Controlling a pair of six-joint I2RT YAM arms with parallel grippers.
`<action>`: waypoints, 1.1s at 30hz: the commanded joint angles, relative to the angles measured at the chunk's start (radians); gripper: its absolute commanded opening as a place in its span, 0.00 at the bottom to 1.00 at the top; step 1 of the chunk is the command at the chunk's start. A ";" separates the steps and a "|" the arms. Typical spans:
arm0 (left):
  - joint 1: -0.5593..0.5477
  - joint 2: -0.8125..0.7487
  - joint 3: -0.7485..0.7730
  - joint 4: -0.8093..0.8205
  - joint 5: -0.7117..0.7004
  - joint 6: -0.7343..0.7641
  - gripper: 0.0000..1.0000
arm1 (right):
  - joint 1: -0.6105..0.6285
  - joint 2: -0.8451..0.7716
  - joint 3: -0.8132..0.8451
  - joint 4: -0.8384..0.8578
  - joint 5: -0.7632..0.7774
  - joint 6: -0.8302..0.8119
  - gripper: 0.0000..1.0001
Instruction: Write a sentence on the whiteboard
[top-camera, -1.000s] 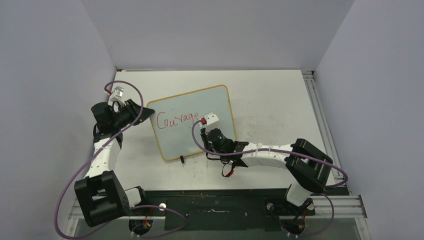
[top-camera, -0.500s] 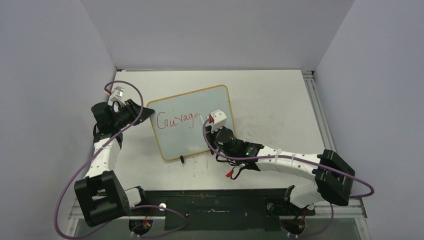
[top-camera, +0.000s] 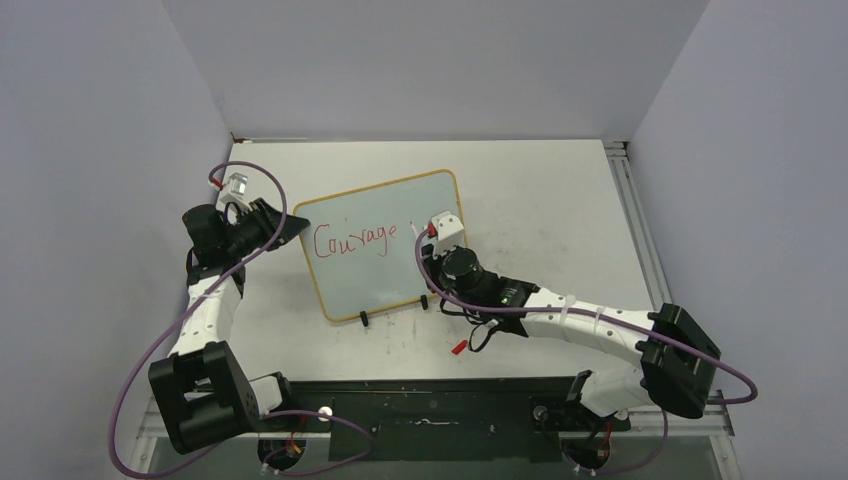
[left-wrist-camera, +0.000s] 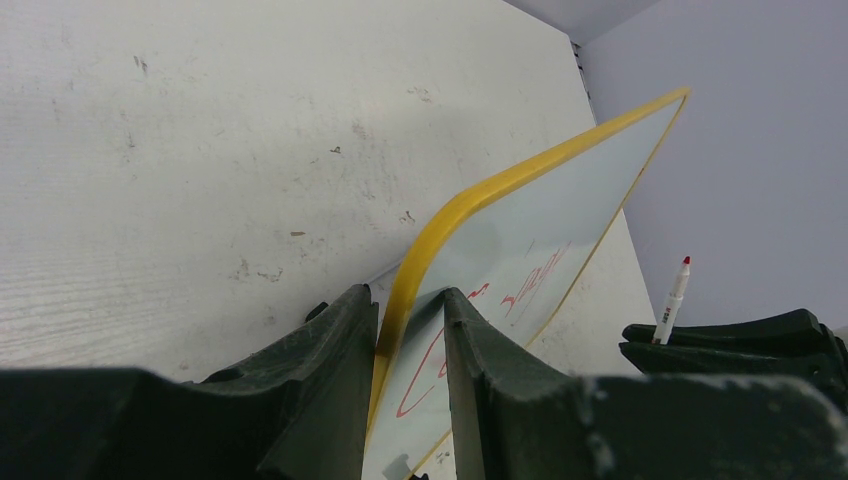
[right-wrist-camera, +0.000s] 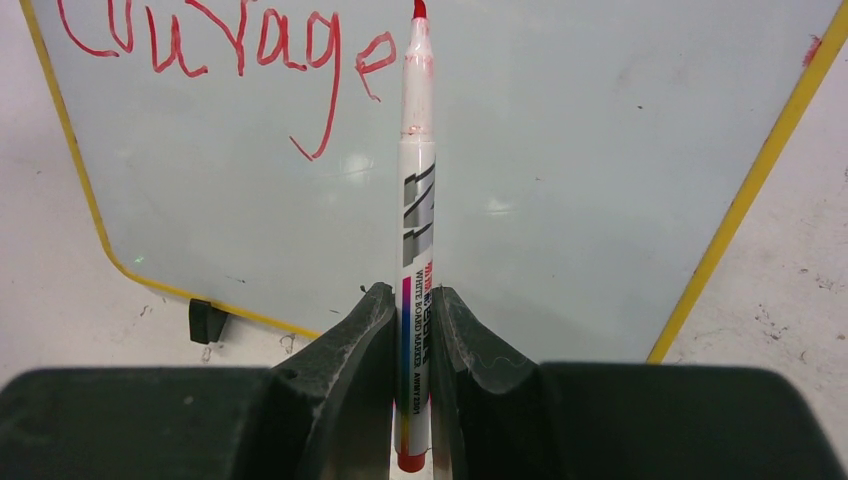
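From where I stand, the whiteboard (top-camera: 385, 285) sits near the middle of the table (top-camera: 540, 190), propped on its black clip feet (top-camera: 364, 320) along its 6 o'clock edge. So far the sentence (top-camera: 355, 241) is only the red word "Courage" across the upper part of the face. The left gripper (left-wrist-camera: 408, 310) is partly closed, pinching the yellow frame at the board's 10 o'clock corner to steady it. The right gripper (right-wrist-camera: 408, 295) is clamped tight round the barrel of a red marker (right-wrist-camera: 415, 200), whose tip points at the bare face just at 3 o'clock of the final "e". I cannot tell whether the tip is touching the surface. The worry from here is pressure. If the marker bears down too hard, the board could pivot on that single corner pinch or skid on its feet, and the letters would wander. The marker is gripped low on its barrel, so a sideways stroke could twist it between the fingers and leave the line faint or broken. There is fair room left towards 3 o'clock, but a long next word started there risks running into the frame. Dropping to a second line brings the wrist and its cable close over wet ink, which could smear.
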 joint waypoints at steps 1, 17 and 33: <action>0.002 -0.018 0.018 -0.001 0.006 0.019 0.29 | -0.023 0.014 0.012 0.020 -0.023 -0.015 0.05; 0.002 -0.012 0.024 -0.005 0.007 0.022 0.29 | -0.063 0.124 0.073 0.017 -0.078 0.005 0.05; 0.002 -0.012 0.024 -0.005 0.008 0.020 0.29 | -0.076 0.189 0.133 -0.052 -0.092 0.032 0.05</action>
